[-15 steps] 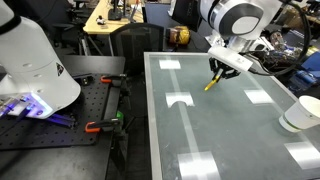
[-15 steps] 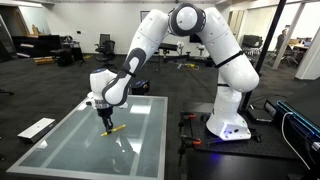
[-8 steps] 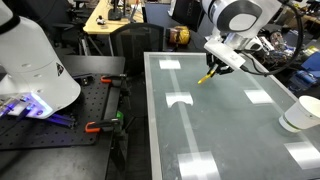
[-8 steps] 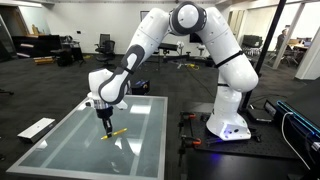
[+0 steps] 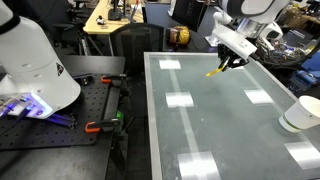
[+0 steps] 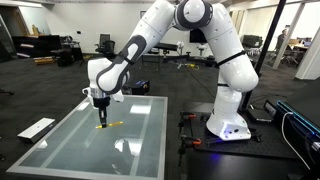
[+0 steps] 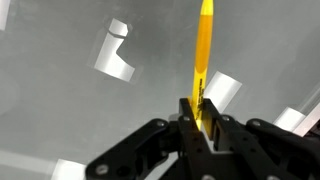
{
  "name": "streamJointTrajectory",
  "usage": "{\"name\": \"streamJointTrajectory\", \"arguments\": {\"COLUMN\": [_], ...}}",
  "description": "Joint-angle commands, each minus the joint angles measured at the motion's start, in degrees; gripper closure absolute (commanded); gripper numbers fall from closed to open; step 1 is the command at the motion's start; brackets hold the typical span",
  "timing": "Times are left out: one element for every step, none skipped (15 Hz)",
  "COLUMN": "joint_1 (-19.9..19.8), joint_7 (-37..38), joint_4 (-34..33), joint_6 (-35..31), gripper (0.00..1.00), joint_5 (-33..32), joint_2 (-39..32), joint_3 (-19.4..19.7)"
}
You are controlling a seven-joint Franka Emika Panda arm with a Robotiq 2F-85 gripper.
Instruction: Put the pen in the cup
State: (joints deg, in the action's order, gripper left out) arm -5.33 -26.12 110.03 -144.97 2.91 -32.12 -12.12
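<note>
Tool (image 5: 224,64) closed on pen (image 5: 214,72), upper centre, above worktop (image 5: 200,130); carry step, I reckon; cup (image 5: 300,112) at right edge, well apart; next: traverse over it, then release.

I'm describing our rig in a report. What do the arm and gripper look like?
The arm is glossy white, built of rounded segments with dark rings at the joints. The gripper is matte black and angular.

Exterior views share the glass table (image 5: 230,135) from differing sides, wrist view close, looking down past the pincer (image 7: 200,110).
</note>
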Motion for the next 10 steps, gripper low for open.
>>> {"name": "streamJointTrajectory", "arguments": {"joint_1": [1.4, 1.5, 1.1, 0.9, 0.7, 0.4, 0.3, -0.2, 0.4, 0.3], "joint_7": [4.3, 4.7, 4.3, 3.9, 3.5, 2.9, 2.4, 1.2, 1.8, 1.7], "joint_4": [0.8, 0.7, 0.5, 0.3, 0.1, -0.3, -0.8, -1.3, -0.9, -1.0], "joint_6": [1.6, 1.7, 2.5, 3.1, 3.6, 4.8, 6.4, 8.3, 4.6, 5.0], "gripper": [0.96, 0.96, 0.96, 0.96, 0.96, 0.96, 0.96, 0.96, 0.96, 0.84], "joint_5": [-1.2, -1.5, -1.6, -1.5, -1.5, -1.3, -1.1, -0.4, -0.3, -0.2], "joint_2": [4.7, 5.5, 6.3, 7.2, 7.8, 8.4, 8.8, 9.3, 7.5, 7.8], "joint_3": [3.1, 3.7, 4.0, 4.4, 4.8, 5.0, 5.3, 5.2, 5.2, 5.3]}}
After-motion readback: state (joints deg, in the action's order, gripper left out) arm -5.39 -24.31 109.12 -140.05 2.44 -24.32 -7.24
